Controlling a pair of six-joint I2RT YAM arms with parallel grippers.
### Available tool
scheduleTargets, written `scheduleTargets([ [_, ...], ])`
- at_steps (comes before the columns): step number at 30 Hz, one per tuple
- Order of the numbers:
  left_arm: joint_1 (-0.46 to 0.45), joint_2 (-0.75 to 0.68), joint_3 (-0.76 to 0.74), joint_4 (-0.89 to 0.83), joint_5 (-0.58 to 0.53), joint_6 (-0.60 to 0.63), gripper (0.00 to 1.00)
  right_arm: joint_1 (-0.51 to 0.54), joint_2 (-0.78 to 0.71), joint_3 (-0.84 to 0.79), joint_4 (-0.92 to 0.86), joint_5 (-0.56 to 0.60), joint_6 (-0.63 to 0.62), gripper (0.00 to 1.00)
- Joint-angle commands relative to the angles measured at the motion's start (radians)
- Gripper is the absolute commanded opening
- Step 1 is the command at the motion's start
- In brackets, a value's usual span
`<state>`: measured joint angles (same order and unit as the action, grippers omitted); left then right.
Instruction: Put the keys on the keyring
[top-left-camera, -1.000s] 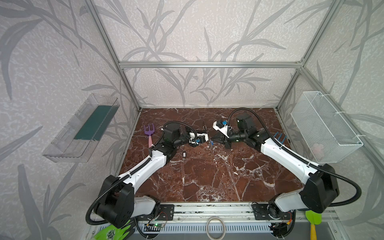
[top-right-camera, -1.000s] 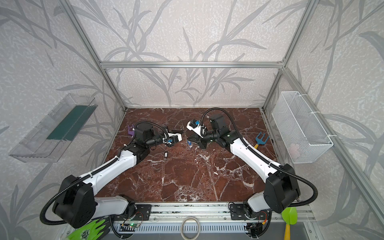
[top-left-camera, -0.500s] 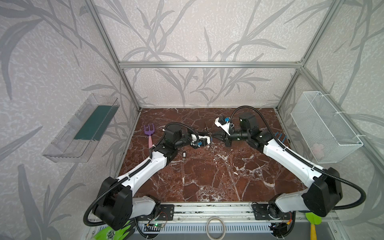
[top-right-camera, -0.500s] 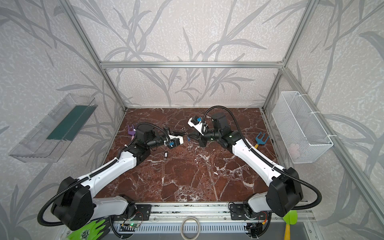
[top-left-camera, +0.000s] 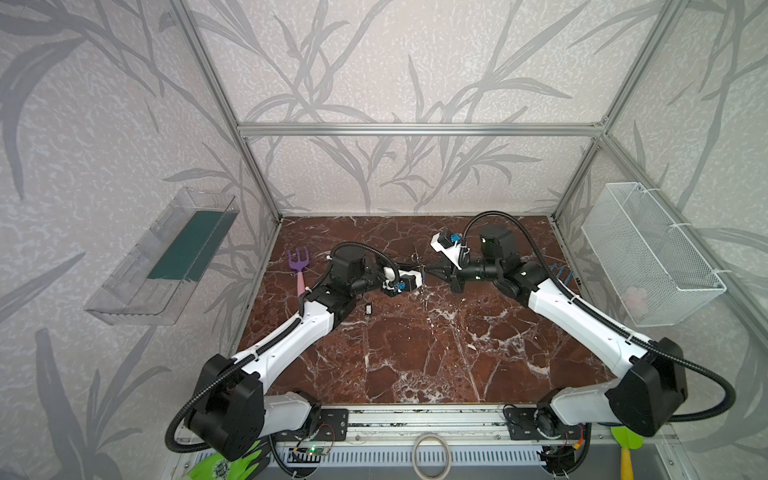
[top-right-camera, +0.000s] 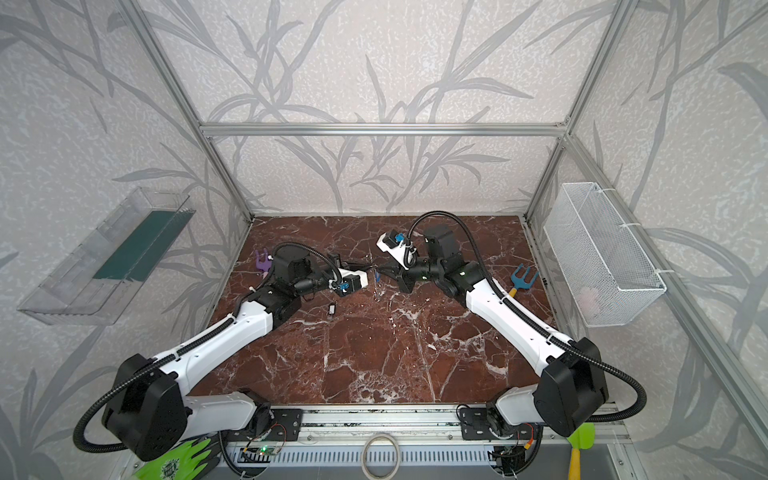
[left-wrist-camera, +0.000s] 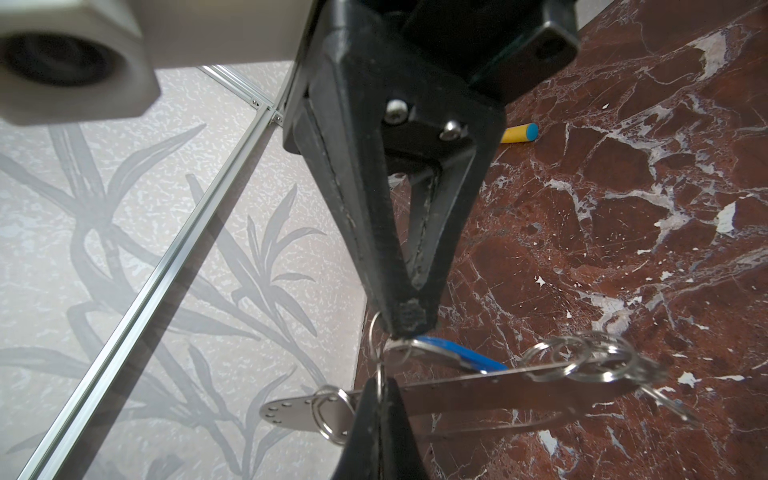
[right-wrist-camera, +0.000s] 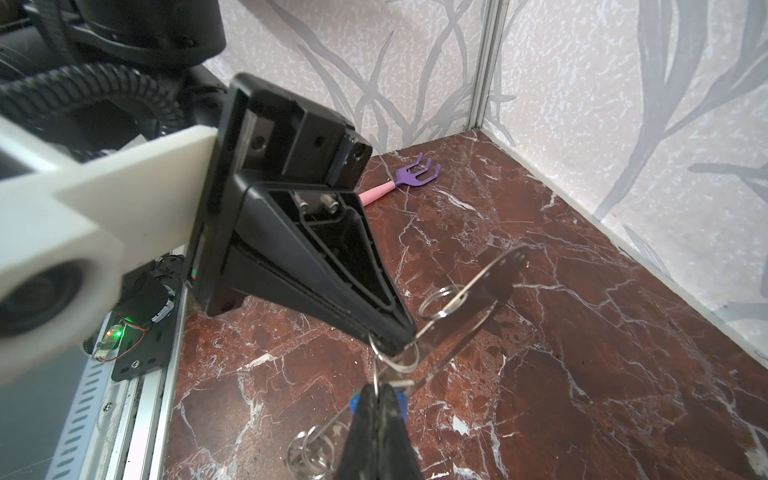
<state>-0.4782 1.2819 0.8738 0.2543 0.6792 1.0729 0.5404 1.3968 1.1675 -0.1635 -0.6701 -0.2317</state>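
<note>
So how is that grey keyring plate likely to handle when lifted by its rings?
The keyring plate looks like thin flat metal, so probably stiff and light. It hangs from loose split rings, so it will likely swing and twist. The left claw pinches only thin wire, which might slip.

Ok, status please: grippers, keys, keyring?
Left gripper and right gripper shut, tip to tip on a small ring by the keyring. Blue-tag key there; black-and-white key on table. Nothing blocking.

My left hand (left-wrist-camera: 379, 386) and right hand (right-wrist-camera: 379, 392) meet far centre, the keyring (left-wrist-camera: 478, 390) between, barring passage. Near desk (top-left-camera: 415, 365) is open; small key (top-left-camera: 368, 308) left, purple fork (top-left-camera: 298, 262) far left, blue fork (top-right-camera: 523, 277) right.
</note>
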Motion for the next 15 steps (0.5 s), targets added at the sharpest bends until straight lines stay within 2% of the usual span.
scheduleTargets([
  [1,-0.012,-0.028,0.04,-0.007,0.03,0.002,0.0,0.001,-0.016,0.024,-0.022,0.023,0.007,0.0],
  [8,-0.014,-0.024,0.051,-0.033,0.042,0.009,0.0,0.001,-0.021,0.026,-0.006,0.04,0.017,0.0],
  [15,-0.017,-0.018,0.061,-0.059,0.036,0.006,0.0,0.004,-0.03,0.007,0.022,0.01,0.008,0.0],
])
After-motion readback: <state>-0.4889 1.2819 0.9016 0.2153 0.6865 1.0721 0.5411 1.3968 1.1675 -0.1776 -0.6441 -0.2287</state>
